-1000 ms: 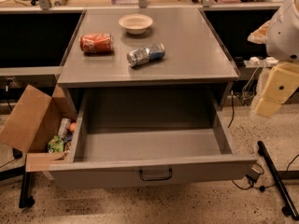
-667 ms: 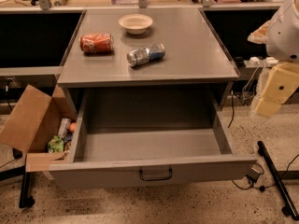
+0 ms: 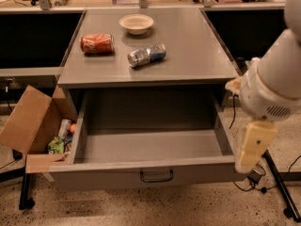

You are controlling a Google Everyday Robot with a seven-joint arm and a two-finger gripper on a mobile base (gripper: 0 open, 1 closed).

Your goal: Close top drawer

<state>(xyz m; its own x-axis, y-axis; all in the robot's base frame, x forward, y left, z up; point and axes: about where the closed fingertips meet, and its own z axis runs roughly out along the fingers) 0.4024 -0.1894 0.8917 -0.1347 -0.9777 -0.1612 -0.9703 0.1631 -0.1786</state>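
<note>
Camera view from above and in front of a grey cabinet. Gripper (image 3: 251, 147), pale yellow, hanging below the bulky white arm (image 3: 275, 79) at the right edge, pointing down, just beside the right front corner of the top drawer (image 3: 150, 147). Contact with that corner not discernible, and open or closed state likewise impossible to tell.

Top drawer pulled well out toward the camera, with its plain grey box interior exposed. Front panel nearest the camera, with one dark bar handle (image 3: 156, 176) at its centre.

Above the drawer, flat grey cabinet top (image 3: 202, 55) bearing three items:
- a red can (image 3: 97, 43) lying on its side at left
- a silver and blue can (image 3: 146, 55) lying on its side near the middle, apart from the red one
- a shallow pale bowl (image 3: 136, 23) upright, farther back

Left of the drawer, an open cardboard box (image 3: 30, 121) tilted on the floor, with a small can and colourful wrappers inside and one flap touching the drawer's left front corner. Speckled floor (image 3: 141, 208) beneath. Dark cables (image 3: 254, 187) trailing on the floor below the gripper, at lower right.
</note>
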